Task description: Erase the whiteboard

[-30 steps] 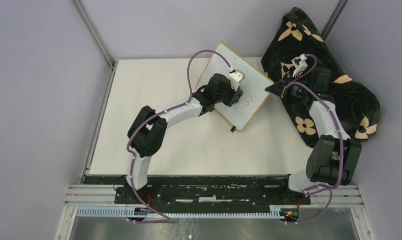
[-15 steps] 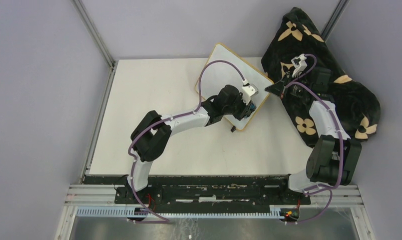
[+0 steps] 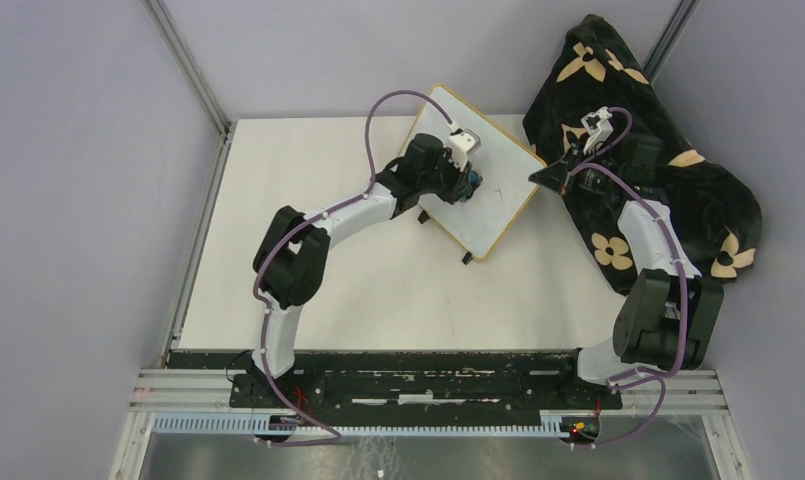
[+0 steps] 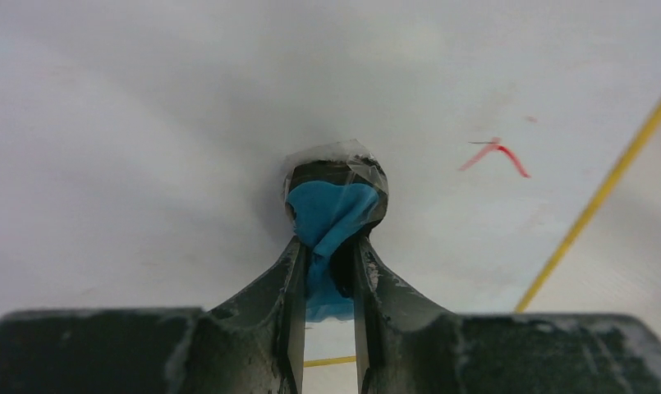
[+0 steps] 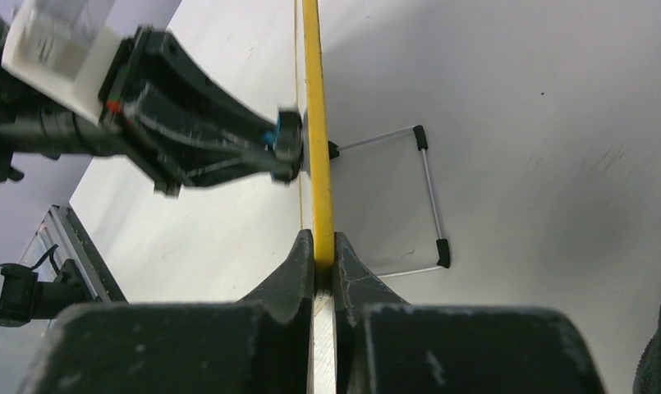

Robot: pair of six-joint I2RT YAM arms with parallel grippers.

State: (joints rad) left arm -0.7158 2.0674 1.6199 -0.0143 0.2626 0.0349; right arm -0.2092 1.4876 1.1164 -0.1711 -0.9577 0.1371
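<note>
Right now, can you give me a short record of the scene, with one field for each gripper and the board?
left gripper: shut on blue eraser, eraser against the whiteboard
right gripper: shut on the whiteboard's frame edge
board surface: mostly clean, one small red mark beside the eraser
cloth: black, patterned, under the right arm

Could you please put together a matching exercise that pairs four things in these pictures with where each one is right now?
Things:
1. small blue eraser
2. rectangular white board with thin light-wood frame
3. red handwritten mark
4. black cloth with tan flower pattern

Places:
A. edge clamped by the right gripper
B. lying at the far right of the top view
C. pinched in the left gripper
D. on the board's surface, beside the eraser

Pairs: 1-C, 2-A, 3-D, 4-B.
</note>
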